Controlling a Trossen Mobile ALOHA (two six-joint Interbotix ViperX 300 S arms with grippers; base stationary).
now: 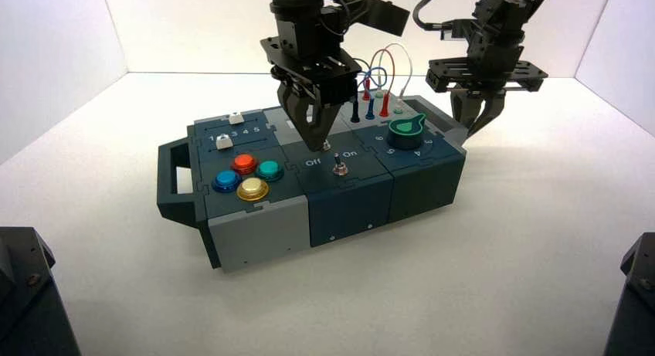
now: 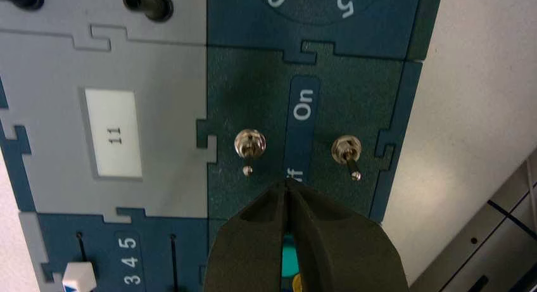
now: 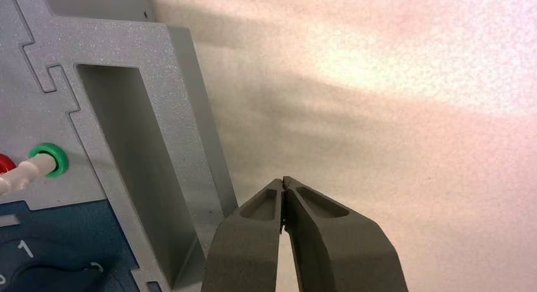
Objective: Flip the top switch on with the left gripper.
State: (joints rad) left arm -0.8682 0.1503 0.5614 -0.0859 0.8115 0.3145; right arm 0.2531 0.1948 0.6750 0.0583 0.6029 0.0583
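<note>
The top switch is a small silver toggle in the dark blue Off/On panel in the middle of the box. In the left wrist view it is the one nearer the white display, and its lever leans toward the Off side. Its twin leans the same way. My left gripper is shut and empty. Its tips hover on the Off side, just short of the levers and between the two. My right gripper is shut and empty beside the box's far right corner.
The green knob sits right of the switches. Plugged wires stand behind it. Four coloured push buttons and two white sliders are on the left. The box has a handle at its left end.
</note>
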